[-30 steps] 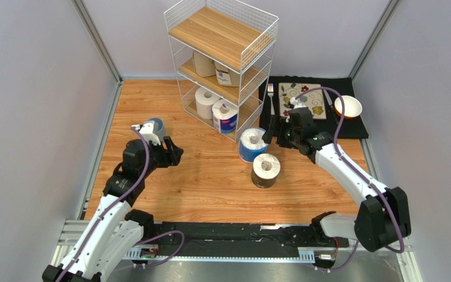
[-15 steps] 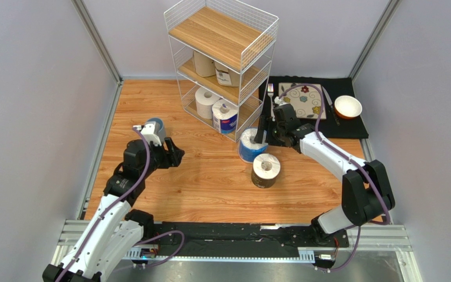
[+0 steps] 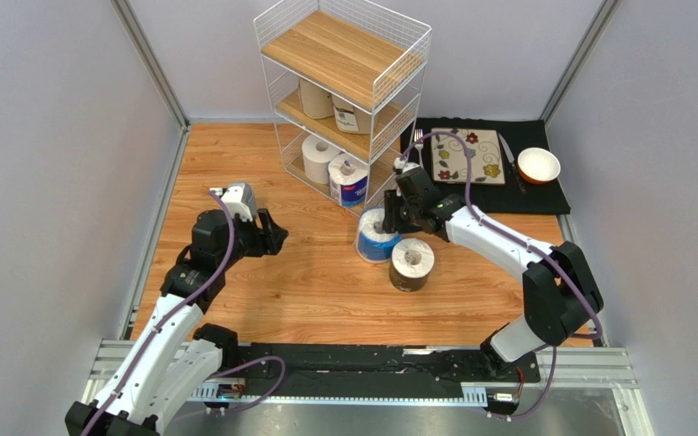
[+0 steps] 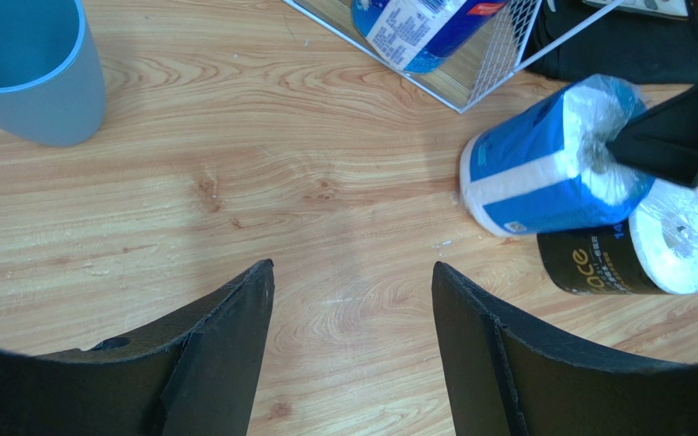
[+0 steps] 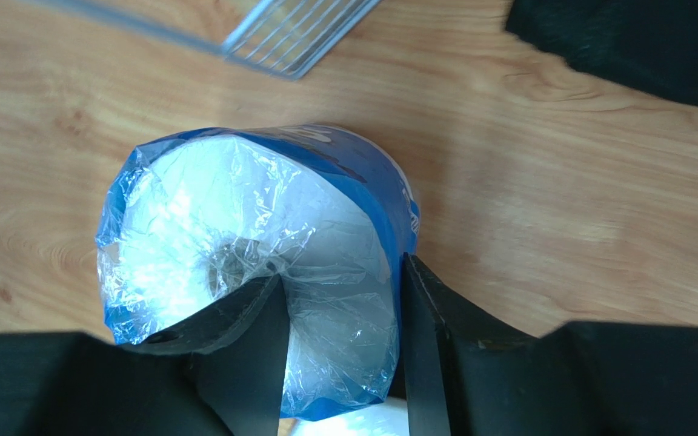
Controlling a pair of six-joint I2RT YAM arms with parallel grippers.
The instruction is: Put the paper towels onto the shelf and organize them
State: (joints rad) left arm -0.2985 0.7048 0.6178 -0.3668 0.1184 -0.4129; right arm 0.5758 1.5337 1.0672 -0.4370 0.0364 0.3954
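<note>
Top view: the right fingers [image 3: 388,212] pinch the rim of the blue plastic-wrapped paper towel roll [image 3: 373,243], which is upright on the wooden tabletop [image 3: 307,282]. The tall white wire shelf [image 3: 343,54] stands just beyond them.

Left wrist view: the left fingers [image 4: 225,354] stand wide and empty, and the roll [image 4: 535,173] lies ahead to their right.

Right wrist view: one of the right fingers [image 5: 243,354] sits on the roll's [image 5: 234,227] top and the other outside its wall.

Wooden table [image 3: 307,282] bears wire shelf [image 3: 339,54], black mat [image 3: 544,195], blue cup [image 4: 25,68]; upright blue-wrapped roll [image 3: 375,239] just beside upright dark-wrapped roll [image 3: 412,263].
</note>
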